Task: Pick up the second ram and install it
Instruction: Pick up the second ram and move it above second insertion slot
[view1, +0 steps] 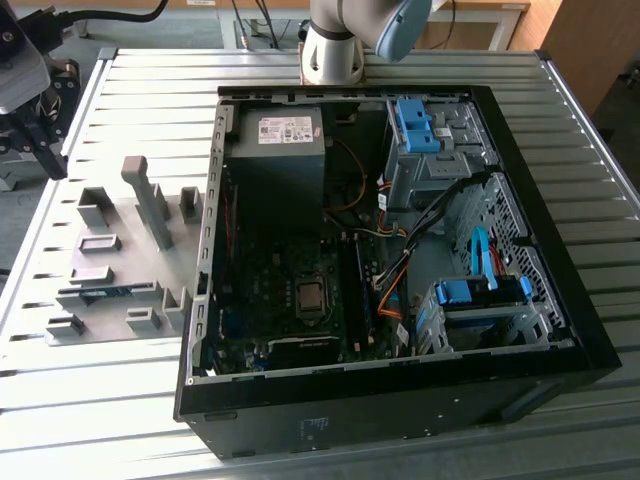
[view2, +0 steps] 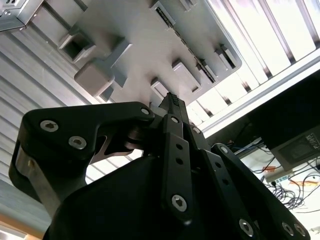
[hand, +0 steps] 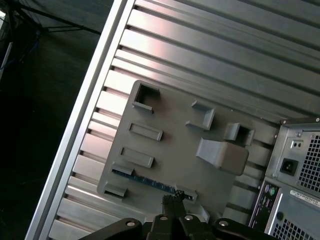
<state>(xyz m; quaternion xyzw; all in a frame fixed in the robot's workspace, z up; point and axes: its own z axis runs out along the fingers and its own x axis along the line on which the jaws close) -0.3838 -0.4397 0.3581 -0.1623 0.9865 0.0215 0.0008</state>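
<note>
1 robot arm's gripper hung above a grey holder tray on a slatted metal table, beside an open computer case. Its fingers were drawn together, holding nothing. The second ram, a blue stick, stood on edge in a tray slot just beyond the fingertips. Its long axis ran crosswise to them, and they sat nearer its case-side end.
</note>
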